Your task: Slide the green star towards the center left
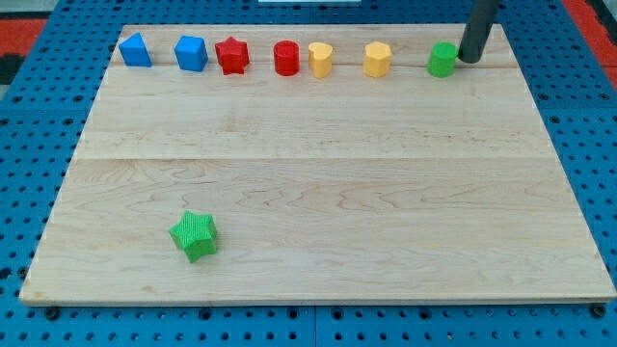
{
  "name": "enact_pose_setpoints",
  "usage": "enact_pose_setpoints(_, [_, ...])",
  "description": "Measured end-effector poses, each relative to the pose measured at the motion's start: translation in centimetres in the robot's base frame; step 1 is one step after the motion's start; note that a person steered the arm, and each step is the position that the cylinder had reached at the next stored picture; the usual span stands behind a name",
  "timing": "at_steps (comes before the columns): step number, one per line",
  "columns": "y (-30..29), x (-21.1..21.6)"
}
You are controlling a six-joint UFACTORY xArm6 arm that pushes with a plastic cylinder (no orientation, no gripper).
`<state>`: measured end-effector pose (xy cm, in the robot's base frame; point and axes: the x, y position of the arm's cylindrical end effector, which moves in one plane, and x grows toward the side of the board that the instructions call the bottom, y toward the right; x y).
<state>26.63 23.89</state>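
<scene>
— Where's my tip [469,60]? Any claw on it?
— No claw, only a bare rod; my tip sits at the view's top right, just beside the green block [442,60].
— And the green star [195,235]?
— Lower left on the wooden board [337,193], alone, well apart from the top row.

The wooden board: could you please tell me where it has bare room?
Bare: the wide middle between the top row and the green star, plus everything to the star's right. Crowded: the top edge, from the blue blocks to the green block beside my tip.
</scene>
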Motion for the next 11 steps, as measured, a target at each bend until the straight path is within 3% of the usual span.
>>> enact_pose_setpoints(1, [2.8, 8.6])
enact_pose_setpoints(2, [-0.3, 20.0])
enact_pose_setpoints(3, [-6.8, 28.6])
enact_pose_setpoints(4, [-16.0, 31.0])
enact_pose_setpoints(5, [-21.3, 31.8])
enact_pose_setpoints(6, [-30.4, 30.3])
enact_pose_setpoints(8, [-34.4, 30.1])
enact_pose_setpoints(9, [-40.4, 30.4])
enact_pose_setpoints(10, [-43.9, 29.1])
enact_pose_setpoints(11, [-44.2, 25.0])
